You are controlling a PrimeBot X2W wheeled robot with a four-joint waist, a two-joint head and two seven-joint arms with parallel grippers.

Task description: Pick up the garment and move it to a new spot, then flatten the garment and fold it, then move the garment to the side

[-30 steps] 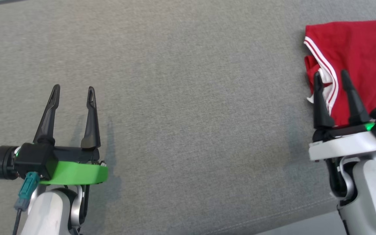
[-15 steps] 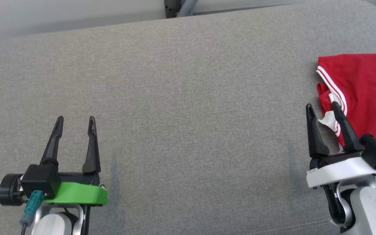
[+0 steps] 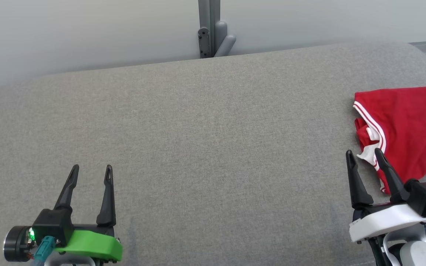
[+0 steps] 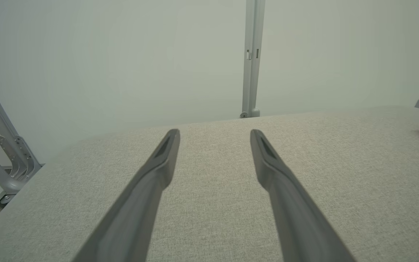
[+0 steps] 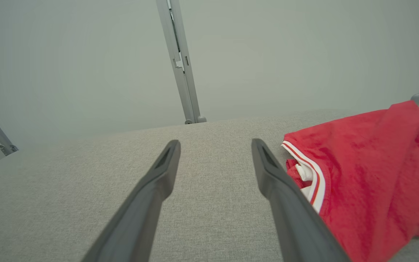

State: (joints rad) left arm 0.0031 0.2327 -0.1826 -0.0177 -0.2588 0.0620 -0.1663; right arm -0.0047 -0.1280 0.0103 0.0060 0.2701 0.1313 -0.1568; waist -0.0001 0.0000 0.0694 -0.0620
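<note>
Lying at the right end of the grey cushion (image 3: 213,129), the red garment (image 3: 409,125) is showing its white-striped hem and a loose tuck of fabric toward the right gripper (image 3: 363,152). That gripper's fingers are standing wide apart and holding nothing. Its outer finger is overlapping the hem in the head view, though I cannot tell whether it is touching the cloth. The left gripper (image 3: 92,167) is hovering well apart over bare cushion, likewise spread and empty. Trouble is most likely coming from the right gripper's closeness: a finger moving sideways could be catching the striped edge and dragging the cloth, undoing whatever shape it is lying in. The garment is also sitting near where the cushion is rounding off at its right end, and part of it is running out of the head view, so a push that way could be tipping it over the side. If the jaws are closing on the top layer alone, the rest is probably going to hang and unfold when lifted. With the left arm so far off, nothing is steadying the other end.
</note>
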